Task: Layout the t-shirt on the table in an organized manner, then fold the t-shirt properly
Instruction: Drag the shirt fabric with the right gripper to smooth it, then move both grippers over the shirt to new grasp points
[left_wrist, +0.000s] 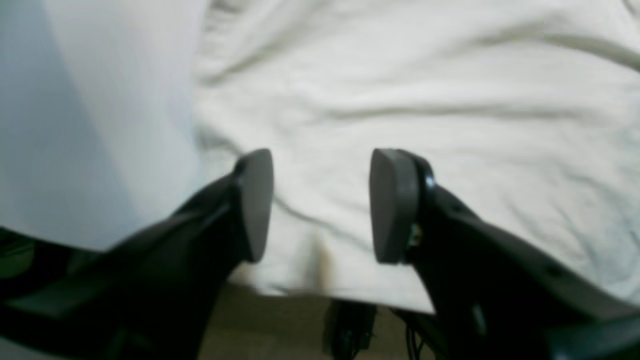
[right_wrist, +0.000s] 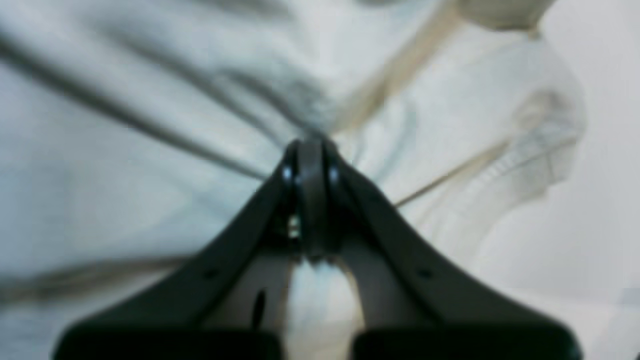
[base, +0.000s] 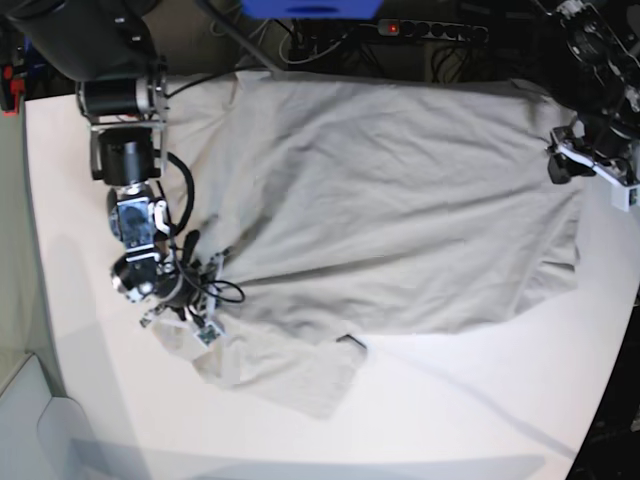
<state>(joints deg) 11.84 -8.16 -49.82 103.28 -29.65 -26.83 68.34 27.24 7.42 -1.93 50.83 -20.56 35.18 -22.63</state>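
Your right gripper (right_wrist: 311, 150) is pinched tight on a bunch of the t-shirt (base: 380, 210) near the tabletop's (base: 450, 410) left edge; your left gripper (left_wrist: 321, 205) hangs with jaws apart, gripping nothing, over the shirt's edge at the right side, cloth spread wrinkled across the middle

The shirt (base: 400, 200) under me is soft, matt cloth, creased all over, with a ribbed collar (right_wrist: 505, 190). The desk (base: 470, 410) is smooth and plain white, faintly sheened. My left fingers (left_wrist: 395, 205) carry matt grey rubbery pads on glossy black plastic; my right fingers (right_wrist: 311, 170) look the same.
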